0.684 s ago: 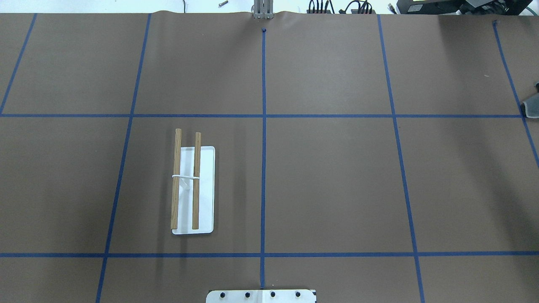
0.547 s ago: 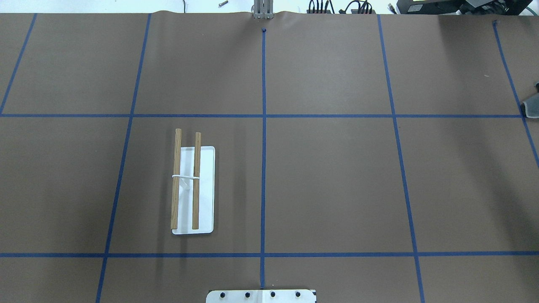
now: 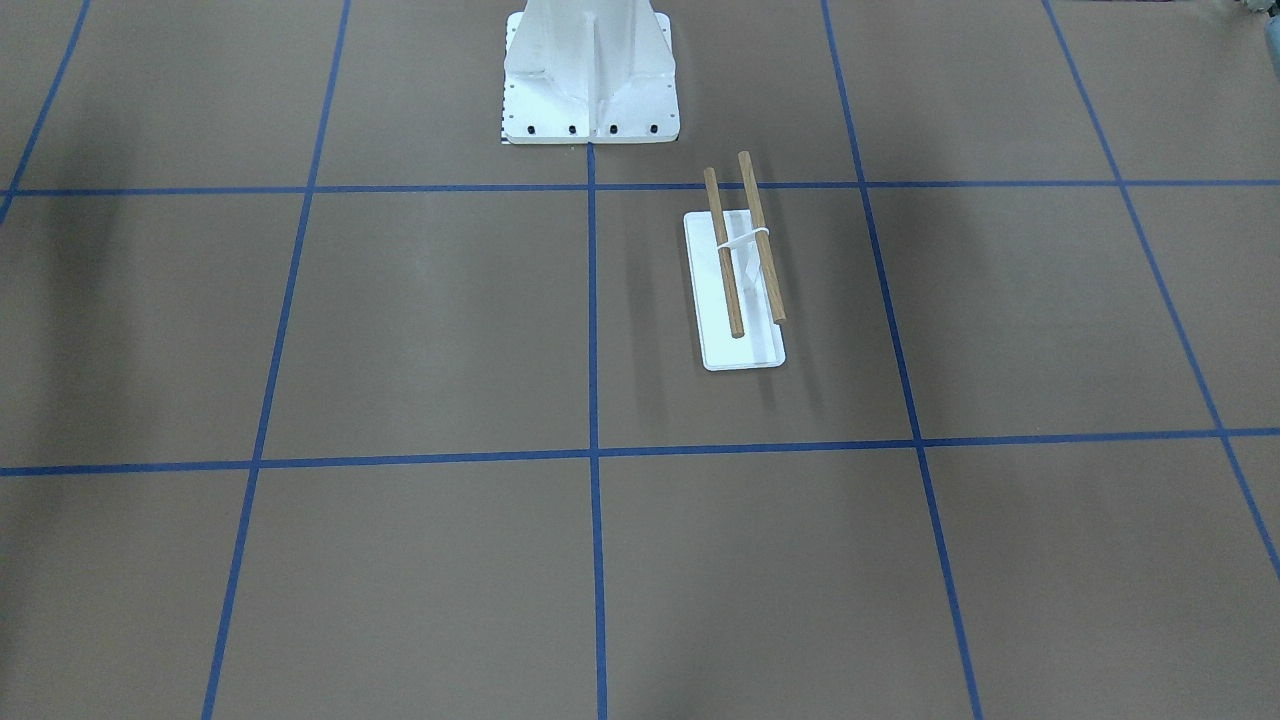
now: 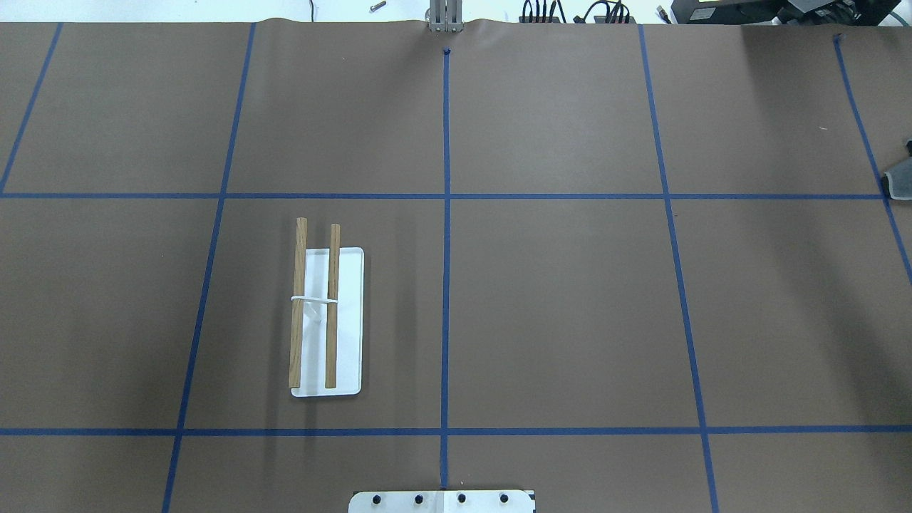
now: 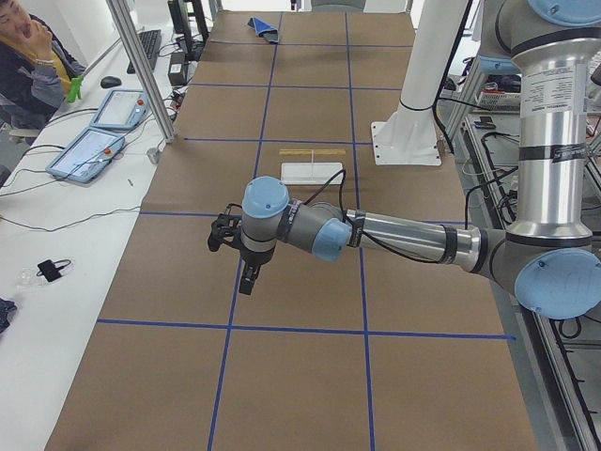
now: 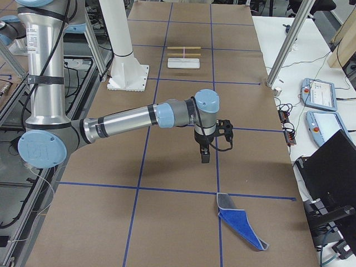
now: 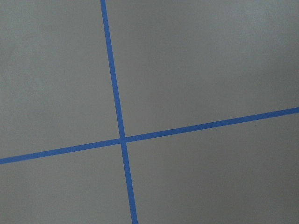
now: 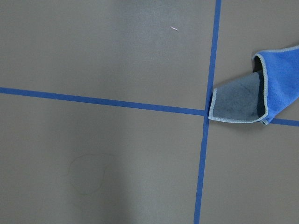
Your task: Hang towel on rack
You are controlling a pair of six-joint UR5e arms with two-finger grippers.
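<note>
I find the towel (image 6: 239, 223) lying on the table (image 4: 570, 320) at the end on the robot's right. It is partly folded over itself with a paler grey face turned up, and one corner sits at a crossing of the blue tape lines (image 8: 93, 100). The rack (image 4: 298, 306) stands on its white base plate (image 4: 350, 320) in the robot's left half, near the white pedestal (image 3: 590, 70) and well apart from the towel. The right gripper (image 6: 204, 156) hangs fingers-down over the table, near the towel but clear of it. The left gripper (image 5: 246, 280) hangs fingers-down over the left side, above a tape crossing. I cannot tell whether either gripper's fingers are spread or closed, as only the side views show them.
</note>
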